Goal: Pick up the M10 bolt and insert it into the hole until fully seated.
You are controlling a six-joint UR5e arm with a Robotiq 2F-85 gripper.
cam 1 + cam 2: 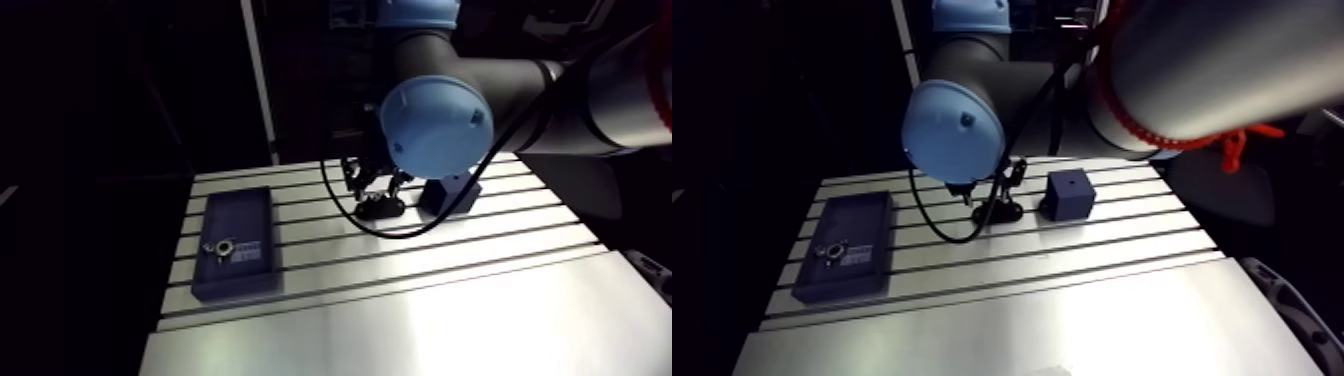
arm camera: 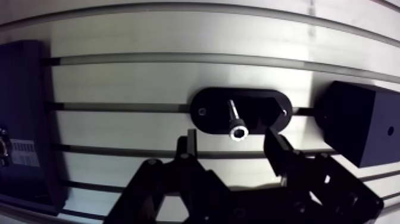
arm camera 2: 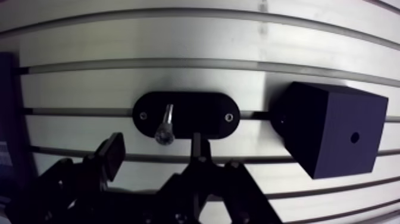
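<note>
We see the gripper (image 2: 232,144) hanging low over the slotted aluminium table (image 1: 450,310), its two black fingers (image 2: 283,156) spread wide with nothing between them. The jaws are well open and hold nothing. The M10 bolt (image 2: 236,122) sits in a black oval holder (image 2: 211,110) that is fastened flat to the table across one of the slots. Its shiny socket head faces up toward the wrist camera and its shank runs down into the holder. In the wrist view the bolt's head lies just ahead of the gap between the fingertips, and neither finger touches it. Just beside the holder, on the same slot line, stands a dark blue cube block (image 3: 336,128) with a small round hole (image 3: 355,137) in its upper face, and the hole is unfilled. In the arm view we find a dark blue rectangular tray (image 1: 245,210) well apart from the holder, on the side away from the block. It carries a small metal fitting (image 1: 218,246) and a pale label; we cannot tell what the fitting is.
</note>
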